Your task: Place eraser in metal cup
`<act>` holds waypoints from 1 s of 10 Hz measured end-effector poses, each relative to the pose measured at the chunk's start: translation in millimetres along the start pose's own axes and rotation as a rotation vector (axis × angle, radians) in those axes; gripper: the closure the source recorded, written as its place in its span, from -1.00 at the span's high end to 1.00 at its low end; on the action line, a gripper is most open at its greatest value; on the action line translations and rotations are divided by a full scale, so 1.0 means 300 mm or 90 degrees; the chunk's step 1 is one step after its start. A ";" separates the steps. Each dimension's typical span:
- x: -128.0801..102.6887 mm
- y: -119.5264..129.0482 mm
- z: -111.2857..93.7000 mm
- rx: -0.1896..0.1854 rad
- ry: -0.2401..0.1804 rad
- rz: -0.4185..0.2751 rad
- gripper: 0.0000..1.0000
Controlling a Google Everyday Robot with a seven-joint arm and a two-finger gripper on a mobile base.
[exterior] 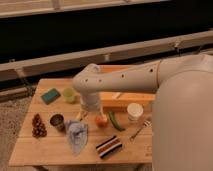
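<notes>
The eraser (109,146), a flat block with black, white and red-brown stripes, lies near the table's front edge. The metal cup (57,121), a small dark steel tumbler, stands upright at the front left. My gripper (81,116) hangs below the white arm's wrist, between the metal cup and an orange fruit (101,120), just above a light blue cloth (76,135). It is open and holds nothing. The eraser lies to its right and nearer the front edge.
On the wooden table (45,150) are a teal sponge (50,95), a light green cup (69,94), a dark bunch of grapes (37,126), a green vegetable (116,121), a white paper cup (134,111), a fork (140,130) and a long yellow box (127,100). My white body fills the right side.
</notes>
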 end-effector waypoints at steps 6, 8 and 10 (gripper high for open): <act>0.121 -0.186 0.120 -0.008 0.011 0.091 0.30; 0.150 -0.243 0.160 -0.006 0.017 0.126 0.30; 0.158 -0.303 0.184 -0.005 0.018 0.154 0.30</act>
